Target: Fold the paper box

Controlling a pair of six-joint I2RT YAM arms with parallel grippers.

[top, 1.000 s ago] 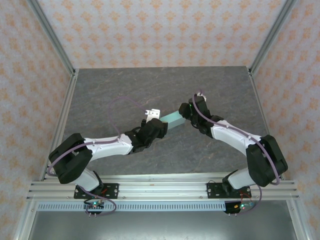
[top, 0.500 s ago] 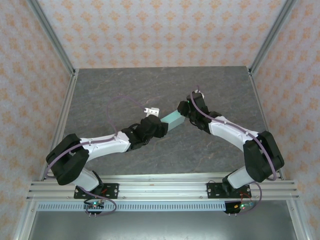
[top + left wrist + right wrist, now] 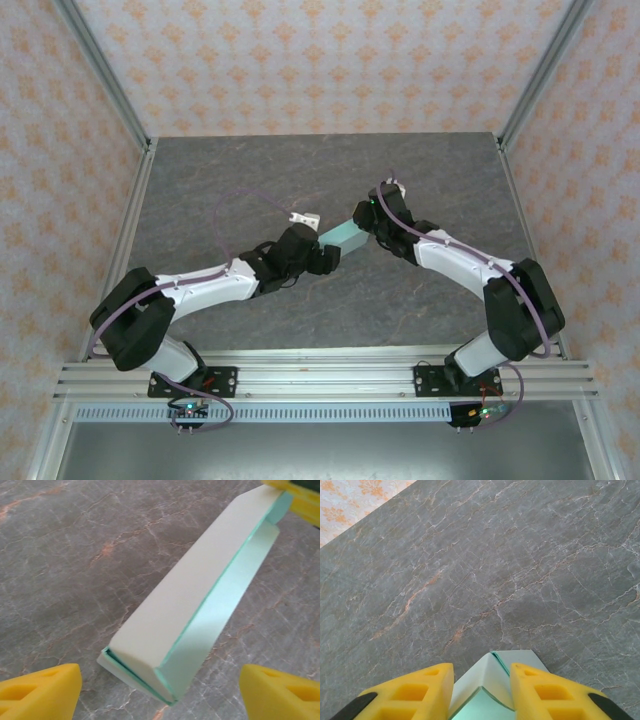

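The paper box (image 3: pixel 345 238) is a long, slim mint-green carton held slantwise just above the middle of the table. In the left wrist view the paper box (image 3: pixel 200 595) runs from low centre to the top right, its near end flap not fully tucked. My left gripper (image 3: pixel 325 252) is at that near end, and its yellow fingers (image 3: pixel 40 692) stand wide open on either side without touching the card. My right gripper (image 3: pixel 365 213) holds the far end. In the right wrist view its fingertips (image 3: pixel 547 685) are shut on the paper box (image 3: pixel 487 680).
The grey marbled table (image 3: pixel 250 170) stretches out all round the box. Aluminium frame rails (image 3: pixel 130 220) border the left and right sides, and patterned walls rise behind them. A purple cable (image 3: pixel 235 200) loops above the left arm.
My left gripper has opened wider and come off the box's near end, with its forearm swung slightly. The right gripper keeps its hold and has nudged the box a little left.
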